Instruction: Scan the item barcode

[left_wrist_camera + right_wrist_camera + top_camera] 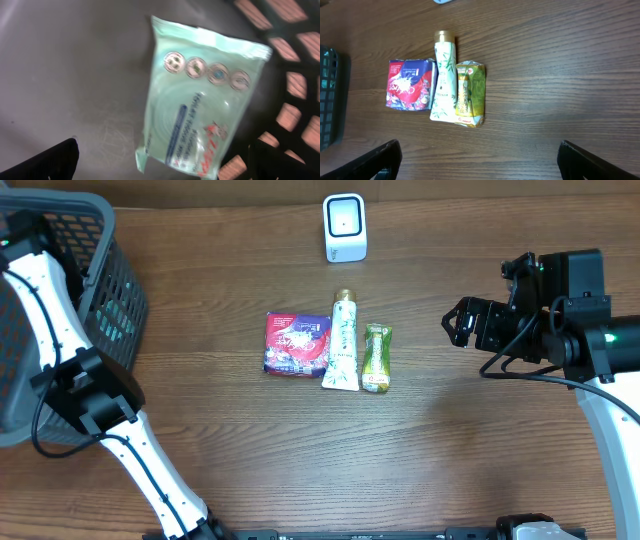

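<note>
We see a brown table (pixel 480 470) with a red bag (pixel 297 344), white tube (pixel 342 345) and green pouch (pixel 377 358) side by side, a white box (pixel 345 227) far, a basket (pixel 112 292) left.

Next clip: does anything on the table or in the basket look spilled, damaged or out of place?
Nothing stands out. The red pouch, white tube and green pouch lie side by side in a neat row, intact. The pale green pack lies tilted inside the basket, looking sealed though blurred. No spill shows.

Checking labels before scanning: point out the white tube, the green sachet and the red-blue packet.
white tube (pixel 342 345), overhead view, middle of its body.
green sachet (pixel 470 95), right wrist view, centre of its face.
red-blue packet (pixel 296 344), overhead view, centre of its front.
</note>
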{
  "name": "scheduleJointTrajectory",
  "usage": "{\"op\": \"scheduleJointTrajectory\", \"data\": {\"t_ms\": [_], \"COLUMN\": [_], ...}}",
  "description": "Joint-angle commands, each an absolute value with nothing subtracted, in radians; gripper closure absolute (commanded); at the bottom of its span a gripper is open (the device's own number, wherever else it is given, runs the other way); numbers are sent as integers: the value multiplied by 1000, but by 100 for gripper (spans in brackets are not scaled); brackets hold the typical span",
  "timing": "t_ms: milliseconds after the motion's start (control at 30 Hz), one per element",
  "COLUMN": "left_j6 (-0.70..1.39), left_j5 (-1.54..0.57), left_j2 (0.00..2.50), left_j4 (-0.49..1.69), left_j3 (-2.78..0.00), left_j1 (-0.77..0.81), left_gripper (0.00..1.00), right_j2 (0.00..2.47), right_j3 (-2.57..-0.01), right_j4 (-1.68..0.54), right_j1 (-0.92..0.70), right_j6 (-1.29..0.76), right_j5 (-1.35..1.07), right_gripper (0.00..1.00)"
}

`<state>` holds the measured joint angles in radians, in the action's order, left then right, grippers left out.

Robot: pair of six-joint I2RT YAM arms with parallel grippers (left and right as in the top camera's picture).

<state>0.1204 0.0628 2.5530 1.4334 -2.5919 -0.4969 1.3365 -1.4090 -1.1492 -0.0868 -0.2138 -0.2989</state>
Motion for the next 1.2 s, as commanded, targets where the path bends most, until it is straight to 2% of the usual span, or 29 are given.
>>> {"op": "scheduleJointTrajectory", "data": {"t_ms": [0, 200, 267, 300, 333, 367, 400, 433, 467, 633, 833, 1000, 1167], "left_j6": [215, 213, 197, 194, 195, 194, 194, 194, 195, 194, 171, 158, 108], "left_j5": [132, 94, 70, 60, 58, 55, 55, 55, 55, 55, 54, 51, 33], "left_j2": [2553, 2553, 2553, 2553, 2553, 2553, 2553, 2553, 2552, 2548, 2517, 2428, 2248], "left_j4": [1413, 1336, 1324, 1322, 1323, 1325, 1329, 1332, 1338, 1405, 1571, 1690, 1690], "left_j3": [-2539, -2416, -2393, -2385, -2384, -2384, -2384, -2385, -2386, -2414, -2646, -2904, -2961], "left_j1": [-476, -476, -476, -476, -477, -476, -477, -477, -477, -485, -509, -517, -501], "left_gripper": [0, 2, 7, 14, 26, 43, 64, 92, 96, 96, 96, 96, 96], "right_j2": [1338, 1338, 1338, 1338, 1338, 1338, 1338, 1338, 1338, 1338, 1338, 1338, 1338], "right_j3": [-1426, -1426, -1426, -1426, -1426, -1426, -1426, -1426, -1426, -1426, -1426, -1426, -1426], "right_j4": [-1155, -1156, -1152, -1150, -1150, -1148, -1147, -1146, -1146, -1138, -1124, -1124, -1128], "right_j1": [-89, -89, -89, -89, -89, -89, -89, -89, -89, -89, -89, -89, -89], "right_j6": [-222, -222, -222, -222, -222, -222, -222, -222, -222, -221, -221, -221, -221], "right_j5": [-293, -293, -293, -293, -293, -293, -293, -293, -293, -292, -293, -293, -293], "right_gripper": [0, 0, 0, 0, 0, 0, 0, 0, 0, 0, 0, 0, 0]}}
